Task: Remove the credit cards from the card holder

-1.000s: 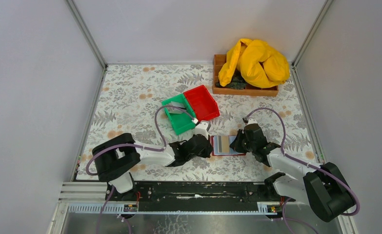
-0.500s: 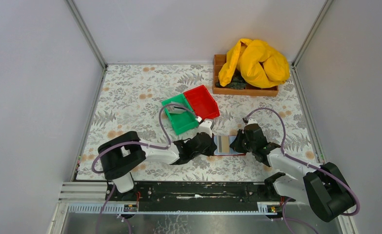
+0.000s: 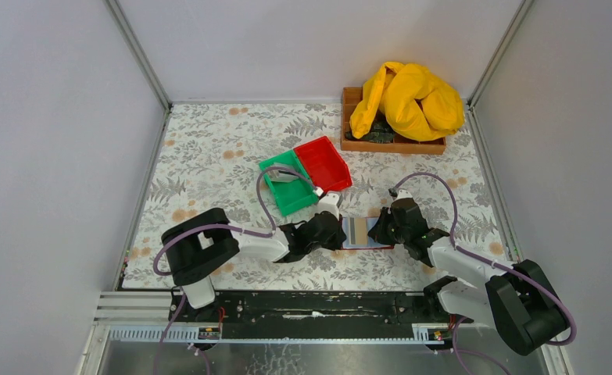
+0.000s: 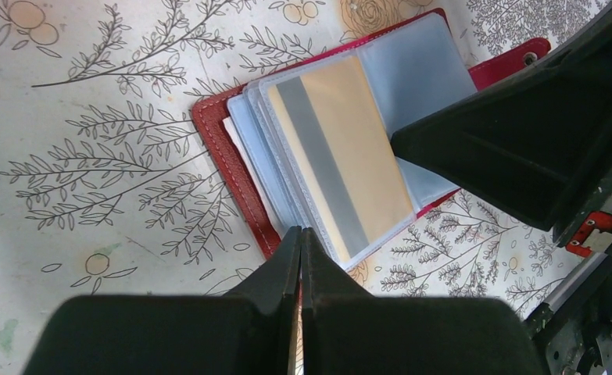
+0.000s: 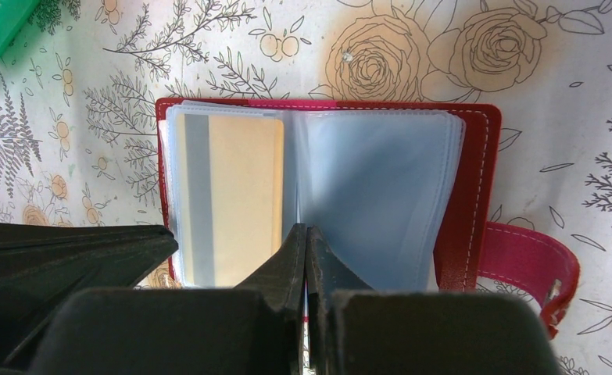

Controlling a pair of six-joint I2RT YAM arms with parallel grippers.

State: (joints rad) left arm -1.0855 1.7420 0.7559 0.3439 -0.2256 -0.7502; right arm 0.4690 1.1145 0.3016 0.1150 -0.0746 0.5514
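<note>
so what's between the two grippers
The open card holder, a tan card showing in its sleeve, lies between left gripper and right gripper; left wrist view shows it best.

Red card holder [image 5: 478, 172], seemingly stitched leather; glossy clear plastic sleeves [image 5: 373, 187]; smooth tan credit card [image 5: 244, 195]

White shells between bulky black joint housings on the left arm [image 3: 244, 248] and the right arm [image 3: 463, 266]. A thin lilac cable [image 3: 260, 195] looping off each wrist toward the black base. Matte black wedge fingers on the left gripper [image 4: 300, 244] and the right gripper [image 5: 306, 238], tapering to narrow tips. A small red tab [image 4: 592, 232] on the right wrist housing.
</note>
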